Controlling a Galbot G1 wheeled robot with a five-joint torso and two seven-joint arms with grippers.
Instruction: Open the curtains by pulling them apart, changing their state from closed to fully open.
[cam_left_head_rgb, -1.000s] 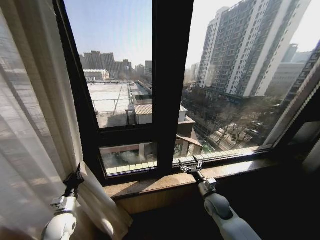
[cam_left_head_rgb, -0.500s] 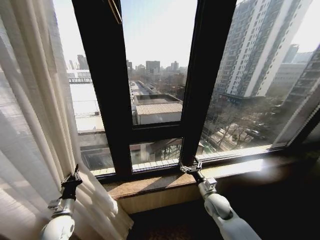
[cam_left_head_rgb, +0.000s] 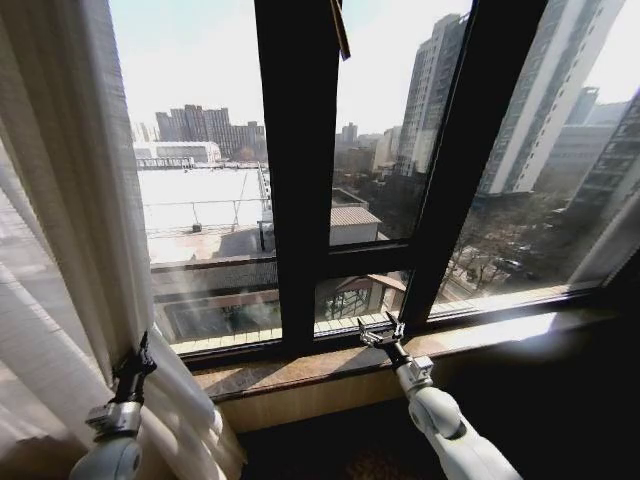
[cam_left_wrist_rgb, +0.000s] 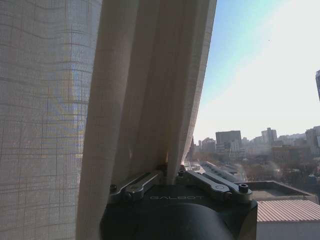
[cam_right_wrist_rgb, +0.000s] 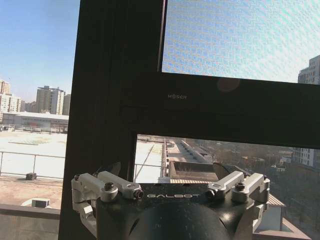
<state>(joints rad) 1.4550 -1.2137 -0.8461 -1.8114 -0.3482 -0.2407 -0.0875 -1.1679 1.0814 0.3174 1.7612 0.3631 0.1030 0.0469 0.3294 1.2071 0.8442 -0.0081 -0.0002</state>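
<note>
Fingers of the left gripper (cam_left_head_rgb: 143, 353) clamp the curtains (cam_left_head_rgb: 75, 250); right gripper (cam_left_head_rgb: 380, 333) splayed at the sill (cam_left_head_rgb: 330, 362).

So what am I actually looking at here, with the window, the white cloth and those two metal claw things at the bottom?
These are three cameras on one wheeled robot with two arms. The head view looks forward and down from its head at a big dark-framed window with a stone sill and the city outside. The claws are its grippers. The left gripper is at the edge of the sheer white curtain, which is gathered at the left side of the window. The left wrist view, taken from that arm, shows the gripper's fingers closed around a fold of the fabric. The right gripper is over the sill, and its own wrist view shows its fingers spread open, holding nothing, facing the window frame.
</note>
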